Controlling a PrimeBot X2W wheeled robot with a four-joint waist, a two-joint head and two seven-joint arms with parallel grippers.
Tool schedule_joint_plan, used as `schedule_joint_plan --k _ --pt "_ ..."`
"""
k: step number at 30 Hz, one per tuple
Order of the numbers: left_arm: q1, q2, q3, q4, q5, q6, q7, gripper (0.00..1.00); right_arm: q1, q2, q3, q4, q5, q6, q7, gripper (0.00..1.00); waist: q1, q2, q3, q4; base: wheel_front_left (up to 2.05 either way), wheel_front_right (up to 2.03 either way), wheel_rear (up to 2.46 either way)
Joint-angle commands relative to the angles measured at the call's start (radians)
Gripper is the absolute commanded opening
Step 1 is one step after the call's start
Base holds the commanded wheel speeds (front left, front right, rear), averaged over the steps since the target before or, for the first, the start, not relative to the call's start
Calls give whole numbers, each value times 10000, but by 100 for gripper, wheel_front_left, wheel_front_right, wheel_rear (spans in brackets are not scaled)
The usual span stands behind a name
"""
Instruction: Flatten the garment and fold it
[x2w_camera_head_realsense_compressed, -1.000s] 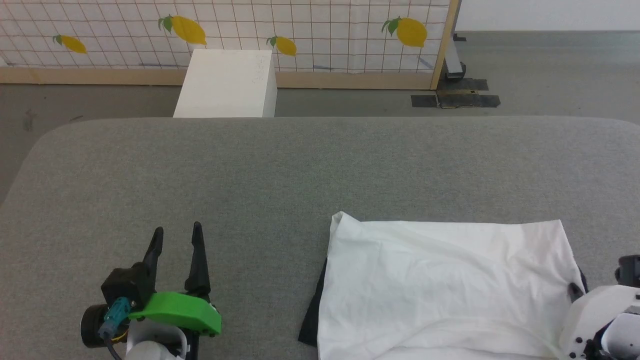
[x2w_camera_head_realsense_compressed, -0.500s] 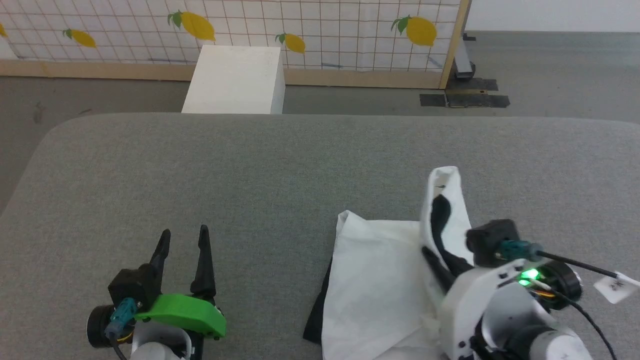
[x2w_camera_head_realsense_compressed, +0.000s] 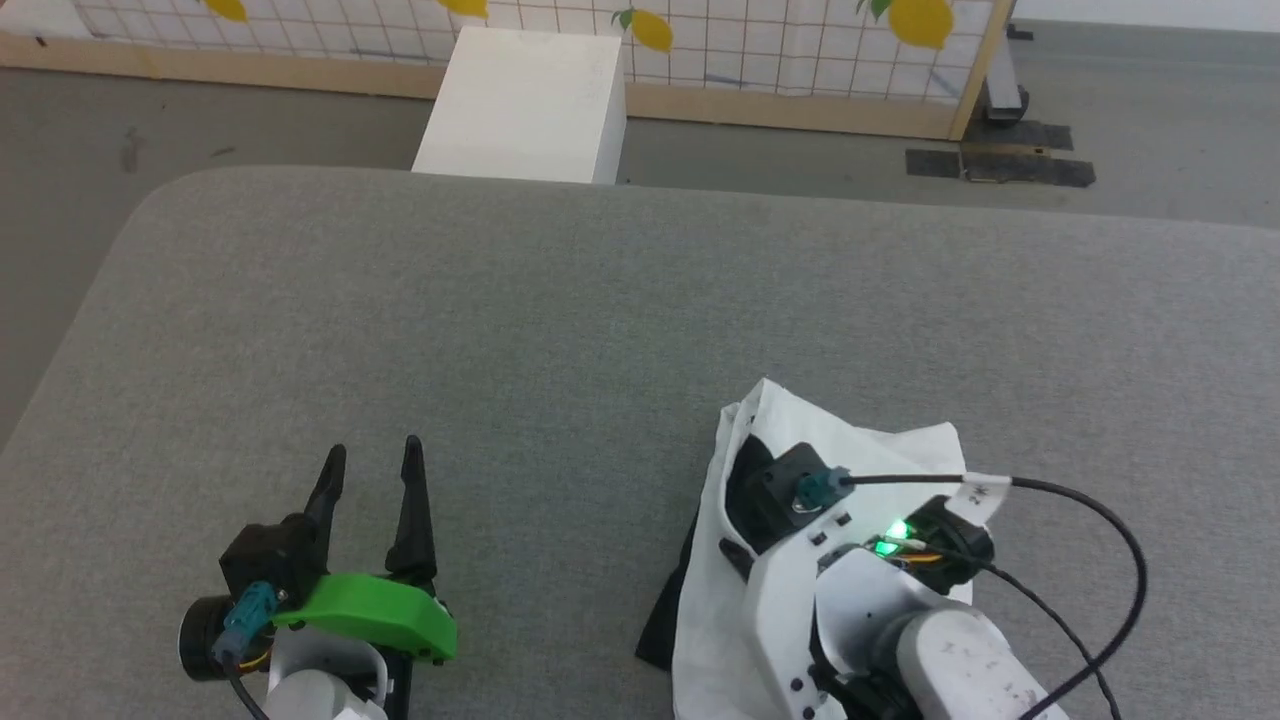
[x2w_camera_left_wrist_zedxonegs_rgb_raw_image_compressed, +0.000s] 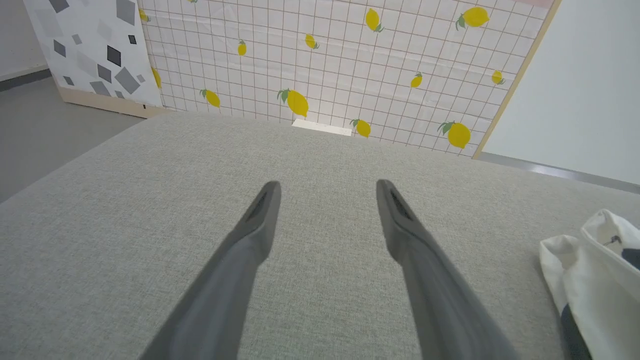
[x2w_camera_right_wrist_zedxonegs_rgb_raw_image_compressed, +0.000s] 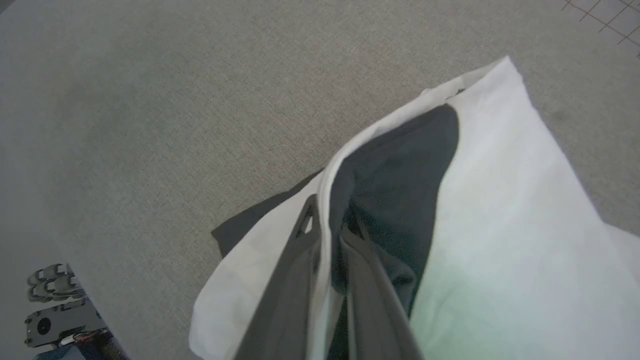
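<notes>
The garment (x2w_camera_head_realsense_compressed: 850, 445), a white T-shirt with black parts, is seen bunched at the lower right of the head view on the grey worktop (x2w_camera_head_realsense_compressed: 500, 300), with one edge lifted and doubled over the rest. That edge is pinched between the fingers of the right pincer (x2w_camera_right_wrist_zedxonegs_rgb_raw_image_compressed: 327, 230), white cloth on one side and black on the other, apparently so that a fold can be carried across. The left pincer (x2w_camera_head_realsense_compressed: 373, 452) is held spread and empty at the lower left, well apart from the cloth, presumably out of the fold's way.
</notes>
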Motion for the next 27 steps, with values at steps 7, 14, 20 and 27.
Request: schedule_joint_plan --k 7,14,20,27 --pt "-166 -131 42 50 206 -71 -47 100 -333 -3 473 1029 723 -15 190 100 0 0 59 69 0 0 0" --pt "-91 -170 143 98 244 -137 -47 100 -111 -3 53 -179 1724 -15 -1411 100 0 0 -192 -212 0 0 0" --pt "7 -173 251 61 301 -181 -47 100 580 -3 -2072 -1610 1973 -15 -4167 100 0 0 -348 -462 0 0 0" --pt "79 -193 273 -16 372 -206 -47 100 1707 -3 -4559 -1224 2254 -15 -5625 100 0 0 -424 -620 0 0 0"
